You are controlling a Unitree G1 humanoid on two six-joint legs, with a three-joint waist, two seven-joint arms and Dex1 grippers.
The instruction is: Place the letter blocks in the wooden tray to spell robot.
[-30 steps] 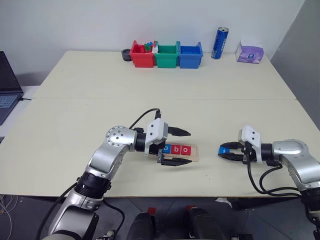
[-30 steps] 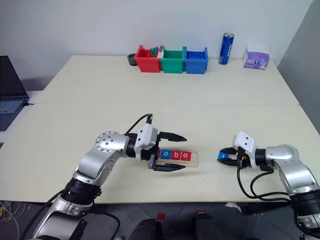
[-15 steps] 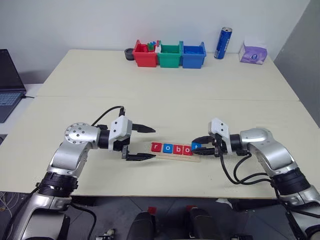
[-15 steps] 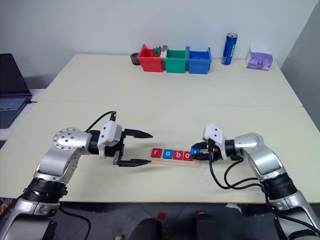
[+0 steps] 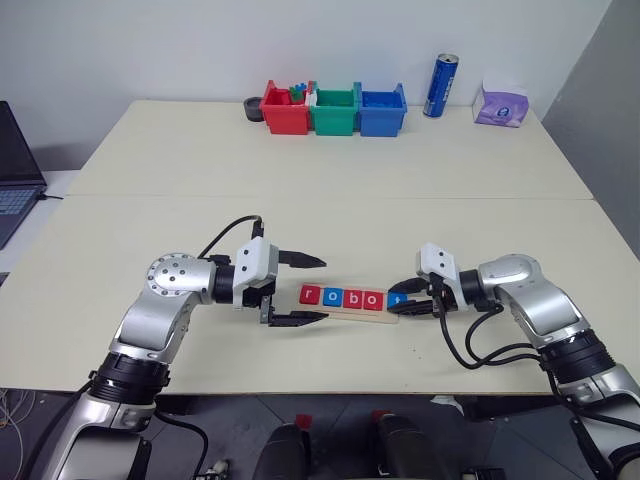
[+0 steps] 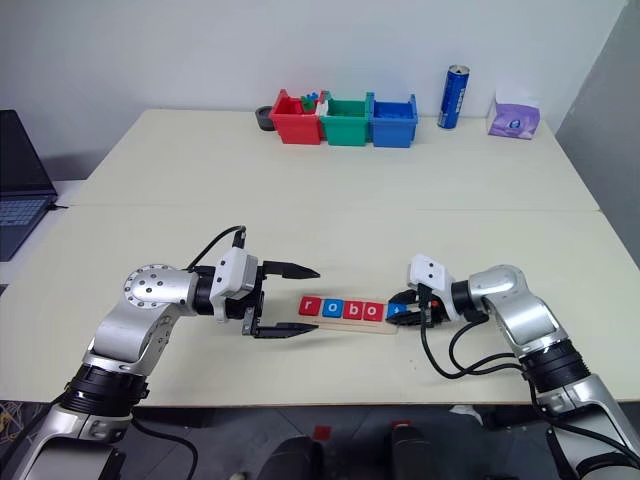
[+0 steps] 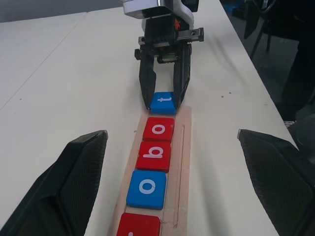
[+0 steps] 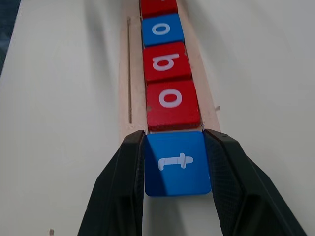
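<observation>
blocks first: four letter blocks (image 5: pixel 341 297) already sit in a row in the wooden tray (image 5: pixel 345 314), low in the centre of the head view, reading r, o, b, o, and the last one, the blue t block (image 8: pixel 176 162), is pinched between the fingers of the right gripper (image 5: pixel 405 303) at the tray's right end, its edge right up against the red o block (image 8: pixel 172 104). the right jaws are clamped on its two opposite side edges, which looks like the sensible place to hold a tile this thin and flat. it seems rigid and light, probably smooth painted wood or plastic, so i'd guess it could slip or twist if the pinch were off centre, and it could ride up on its neighbour instead of dropping flat. the left gripper (image 5: pixel 307 290) sits just left of the tray, its jaws spread wide apart with nothing between them. whether the t is fully seated in the tray, i can't tell.
</observation>
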